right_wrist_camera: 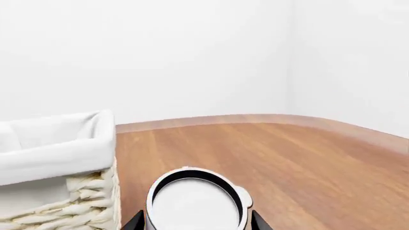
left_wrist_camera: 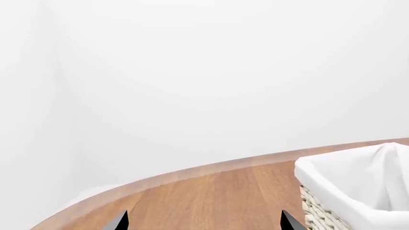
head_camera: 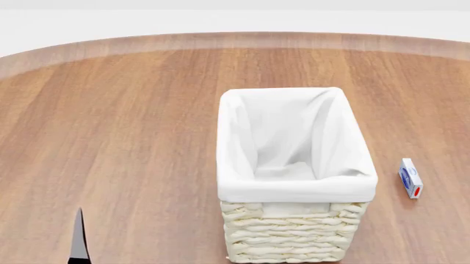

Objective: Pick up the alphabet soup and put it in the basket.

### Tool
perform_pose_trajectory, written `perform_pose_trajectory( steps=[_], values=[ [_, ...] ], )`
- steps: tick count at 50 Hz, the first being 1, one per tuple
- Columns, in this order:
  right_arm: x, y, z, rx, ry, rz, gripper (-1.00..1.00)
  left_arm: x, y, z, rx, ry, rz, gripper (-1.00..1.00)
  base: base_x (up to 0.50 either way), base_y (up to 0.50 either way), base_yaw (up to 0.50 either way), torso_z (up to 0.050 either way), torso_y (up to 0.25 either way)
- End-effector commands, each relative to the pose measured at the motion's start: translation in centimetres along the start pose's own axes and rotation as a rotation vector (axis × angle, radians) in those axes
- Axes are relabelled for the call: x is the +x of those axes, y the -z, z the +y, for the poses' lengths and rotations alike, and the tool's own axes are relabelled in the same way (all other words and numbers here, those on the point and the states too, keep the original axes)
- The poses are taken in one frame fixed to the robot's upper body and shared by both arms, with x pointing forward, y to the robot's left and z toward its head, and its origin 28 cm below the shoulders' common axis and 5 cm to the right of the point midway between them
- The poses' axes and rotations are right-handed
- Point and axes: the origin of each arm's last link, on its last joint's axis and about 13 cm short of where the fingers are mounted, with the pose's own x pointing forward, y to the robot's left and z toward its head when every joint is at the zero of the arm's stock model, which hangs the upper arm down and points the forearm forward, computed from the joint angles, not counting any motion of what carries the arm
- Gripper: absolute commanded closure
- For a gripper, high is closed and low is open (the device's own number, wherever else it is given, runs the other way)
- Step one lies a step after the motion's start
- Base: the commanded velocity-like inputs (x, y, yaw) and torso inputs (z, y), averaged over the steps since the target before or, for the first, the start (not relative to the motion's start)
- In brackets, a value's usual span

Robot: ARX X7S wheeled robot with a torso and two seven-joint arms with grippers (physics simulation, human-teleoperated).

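Nearest the right wrist camera: alphabet soup [right_wrist_camera: 197,201], a single can, on its side, between the right pincer [right_wrist_camera: 195,221] fingertips, just beside the basket [right_wrist_camera: 57,143]; pinching or merely straddling, cannot tell. Lift straight, clear the cloth rim, then lower into the one basket. Left pincer [left_wrist_camera: 203,221] spread, holding nothing, over the desk [head_camera: 110,121]. One small box [head_camera: 410,177] lying right of the basket.

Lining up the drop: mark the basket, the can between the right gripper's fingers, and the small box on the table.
basket [head_camera: 292,190]: head view, near folded cloth rim.
can [right_wrist_camera: 195,201]: right wrist view, white lid.
small box [head_camera: 410,177]: head view, blue-and-white top face.
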Motion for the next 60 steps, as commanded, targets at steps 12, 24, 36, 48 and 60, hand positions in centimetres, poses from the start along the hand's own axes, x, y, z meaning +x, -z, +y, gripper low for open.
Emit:
perform_pose_trajectory(
  steps=[12,24,36,48,60],
  values=[
    [1.1,-5.4,0.8,0.019,-0.025,-0.120,1.00,0.0,0.1,0.1,-0.001,-0.004,0.000,-1.00,0.00,0.00,0.00,0.000,0.001],
    [1.9,-6.7,1.3,0.034,-0.038,-0.165,1.00,0.0,0.0,0.0,-0.004,-0.001,-0.002,-1.00,0.00,0.00,0.00,0.000,0.000],
    [2.6,-8.1,2.2,0.053,-0.063,-0.209,1.00,0.0,-0.1,0.2,-0.005,-0.005,-0.004,-1.00,0.00,0.00,0.00,0.000,0.001],
    [3.5,-10.2,3.0,0.086,-0.078,-0.280,1.00,0.0,0.0,0.2,-0.007,-0.005,-0.004,-1.00,0.00,0.00,0.00,0.000,0.001],
    [4.6,-11.7,4.4,0.115,-0.113,-0.339,1.00,-0.1,0.0,0.2,-0.009,-0.005,-0.004,-1.00,0.00,0.00,0.00,0.000,0.000]
  ],
)
